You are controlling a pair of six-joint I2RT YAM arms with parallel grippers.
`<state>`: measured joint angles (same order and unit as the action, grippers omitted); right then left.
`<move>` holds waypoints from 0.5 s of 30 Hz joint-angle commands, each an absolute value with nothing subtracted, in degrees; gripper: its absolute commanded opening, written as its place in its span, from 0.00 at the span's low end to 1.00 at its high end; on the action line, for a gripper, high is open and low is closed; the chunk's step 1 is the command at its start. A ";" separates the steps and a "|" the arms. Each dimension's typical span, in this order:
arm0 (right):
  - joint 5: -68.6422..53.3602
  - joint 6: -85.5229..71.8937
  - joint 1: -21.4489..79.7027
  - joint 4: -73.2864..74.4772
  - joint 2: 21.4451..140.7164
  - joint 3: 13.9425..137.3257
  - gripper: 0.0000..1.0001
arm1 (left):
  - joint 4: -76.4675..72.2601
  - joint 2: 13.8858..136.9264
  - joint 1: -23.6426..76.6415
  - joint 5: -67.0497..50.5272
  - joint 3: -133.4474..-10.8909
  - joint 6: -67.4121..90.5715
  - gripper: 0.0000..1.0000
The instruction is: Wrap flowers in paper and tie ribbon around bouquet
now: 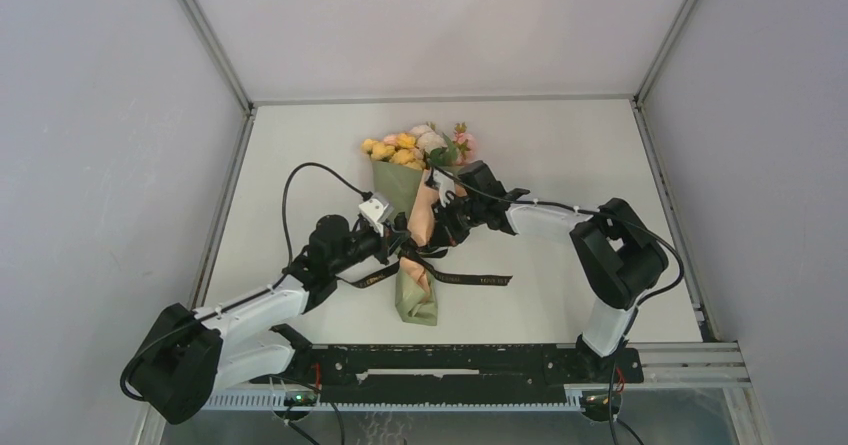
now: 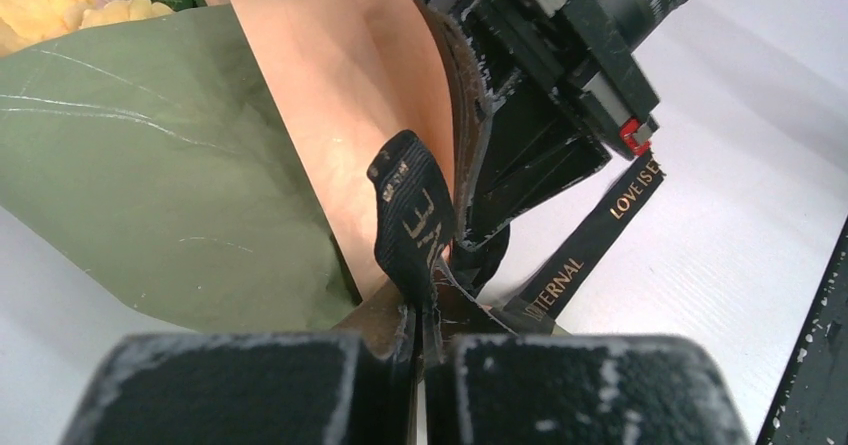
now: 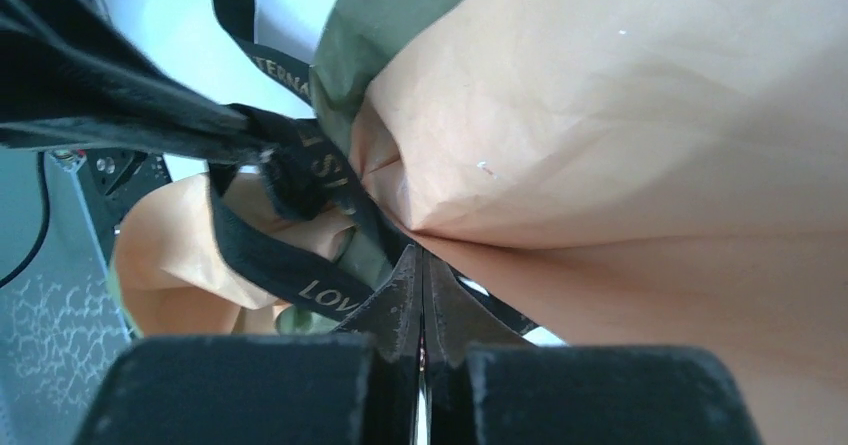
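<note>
Left fingers (image 2: 240, 390) tight on ribbon (image 2: 412, 215)

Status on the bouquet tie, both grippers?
Left gripper shut on ribbon. Right gripper shut at bouquet waist, hold unclear. Ribbon tail loose on table; grippers crowd each other.

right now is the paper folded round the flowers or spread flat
Folded: the paper forms a cone around the flowers, their heads poking out.

Matt, creased paper (image 2: 150, 165), satiny black ribbon (image 2: 412, 215), smooth white table (image 2: 730, 235).
</note>
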<state>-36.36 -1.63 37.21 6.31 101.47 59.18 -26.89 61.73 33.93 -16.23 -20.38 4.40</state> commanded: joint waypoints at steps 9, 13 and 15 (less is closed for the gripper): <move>-46.01 -3.93 37.12 6.78 88.78 55.58 0.00 | -32.96 62.87 33.27 -13.84 -20.30 0.34 0.00; -35.10 -4.38 36.30 6.04 89.46 55.55 0.02 | -32.95 63.00 33.22 -13.88 -20.28 0.09 0.00; -31.17 -5.61 35.03 6.27 91.54 57.03 0.03 | -32.93 62.93 33.16 -13.93 -20.38 0.09 0.00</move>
<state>-39.62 -3.49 36.80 8.10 89.84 55.40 -29.50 63.02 33.67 -14.52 -20.38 1.50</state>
